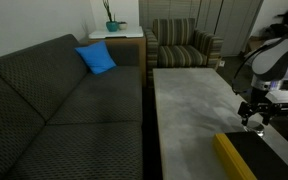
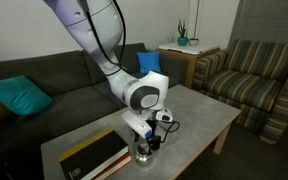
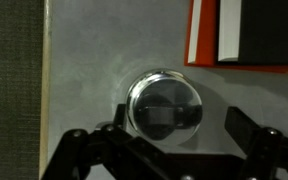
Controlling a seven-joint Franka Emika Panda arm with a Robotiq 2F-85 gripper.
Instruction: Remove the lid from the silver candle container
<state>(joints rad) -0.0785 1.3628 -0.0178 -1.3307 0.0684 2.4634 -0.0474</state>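
The silver candle container (image 3: 164, 105) is a small round shiny tin with its lid on, standing on the grey table (image 3: 94, 60). In the wrist view it lies just ahead of my gripper (image 3: 168, 150), whose two dark fingers are spread wide to either side below it. The gripper is open and holds nothing. In an exterior view the gripper (image 2: 150, 140) hangs directly over the tin (image 2: 144, 153) near the table's front edge. In an exterior view the gripper (image 1: 254, 116) points down at the table, and I can make out the tin there.
A large black book with a yellow edge (image 2: 92, 155) lies on the table right beside the tin; it also shows in an exterior view (image 1: 236, 157) and in the wrist view (image 3: 246, 30). A dark sofa (image 1: 54, 110) with a blue cushion (image 1: 96, 58) runs along the table. A striped armchair (image 2: 259, 80) stands beyond.
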